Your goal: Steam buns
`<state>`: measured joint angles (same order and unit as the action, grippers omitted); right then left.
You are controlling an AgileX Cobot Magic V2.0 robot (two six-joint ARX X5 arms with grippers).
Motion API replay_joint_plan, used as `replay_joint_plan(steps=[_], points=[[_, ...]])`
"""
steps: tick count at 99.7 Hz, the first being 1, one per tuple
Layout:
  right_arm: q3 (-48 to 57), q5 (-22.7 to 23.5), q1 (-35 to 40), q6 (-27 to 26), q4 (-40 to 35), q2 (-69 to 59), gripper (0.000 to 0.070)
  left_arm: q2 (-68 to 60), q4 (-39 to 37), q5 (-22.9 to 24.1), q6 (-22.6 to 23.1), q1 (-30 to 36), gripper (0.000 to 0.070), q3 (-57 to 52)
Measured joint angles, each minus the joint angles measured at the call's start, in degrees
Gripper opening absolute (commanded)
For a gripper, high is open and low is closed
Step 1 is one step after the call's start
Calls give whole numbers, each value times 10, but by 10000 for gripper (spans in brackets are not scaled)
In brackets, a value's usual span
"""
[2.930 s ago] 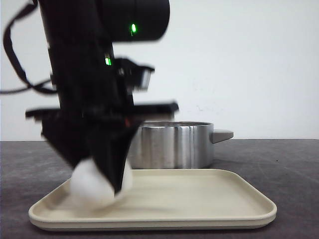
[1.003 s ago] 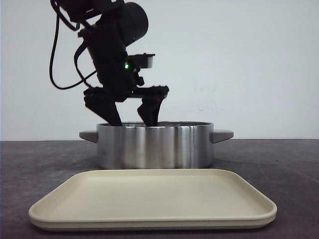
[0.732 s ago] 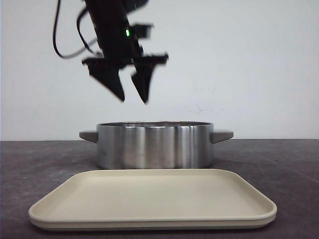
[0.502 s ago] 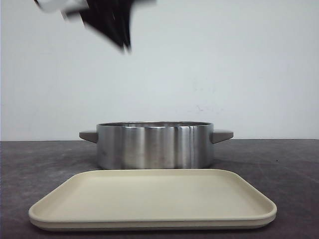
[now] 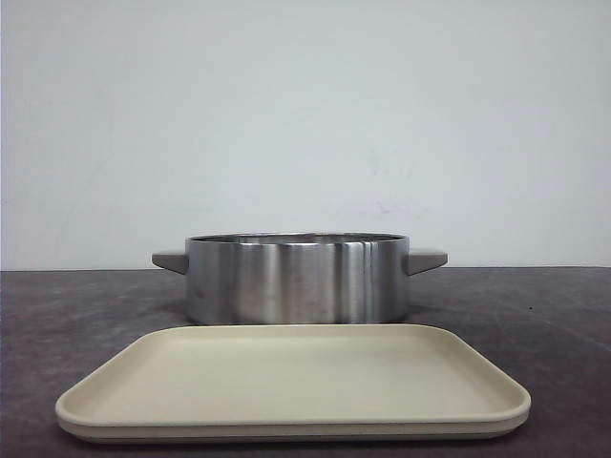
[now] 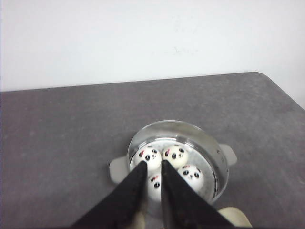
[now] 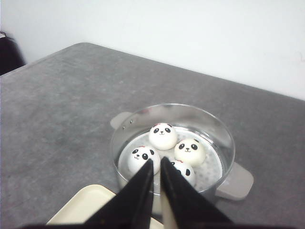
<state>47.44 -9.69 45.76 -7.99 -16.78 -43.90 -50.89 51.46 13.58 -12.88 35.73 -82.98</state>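
The left gripper [image 6: 152, 177] hangs high above the table with its two black fingers [image 6: 128, 191] drawn nearly together, only a thin slit between the tips, and nothing held in them. The right gripper [image 7: 157, 172] is likewise raised, its two fingers [image 7: 178, 195] almost touching at the tips, empty.

Below both wrist cameras sits one round steel pot [image 7: 224, 143] with two grey side handles, on a dark grey table [image 7: 57, 105]. Inside it lie the buns [image 7: 163, 136], four in all, white domes with black panda eyes, packed in a loose cluster on the perforated floor of the pot, each touching or just beside its neighbours. In the left wrist view three faces show plainly [image 6: 175, 155] and the fourth is partly hidden behind the fingertips.

One cream tray [image 5: 286, 382] lies flat on the table just beside the pot, on the robot's side, with nothing on it. In the front view neither arm shows, and the pot's wall [image 5: 296, 281] hides the buns.
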Motion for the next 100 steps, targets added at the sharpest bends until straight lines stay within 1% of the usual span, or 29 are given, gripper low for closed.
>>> replay_joint_plan(steps=[6,16,30,42,48,68,100], points=[[-20,-4,0,-1,21,10,15,40,0,0,0,0,0,35],[-25,-10,0,-3,34,12,15,105,0,0,-5,0,0,102],[-25,-10,0,-4,51,12,15,184,5,0,-37,0,0,194],[-25,-10,0,-4,59,14,15,225,18,0,-65,0,0,245],[-25,-9,0,-4,62,15,15,231,32,0,-77,0,0,252],[-25,-9,0,-4,73,20,15,232,66,0,-90,0,0,252],[-25,-9,0,-4,73,20,15,232,66,0,-90,0,0,252]])
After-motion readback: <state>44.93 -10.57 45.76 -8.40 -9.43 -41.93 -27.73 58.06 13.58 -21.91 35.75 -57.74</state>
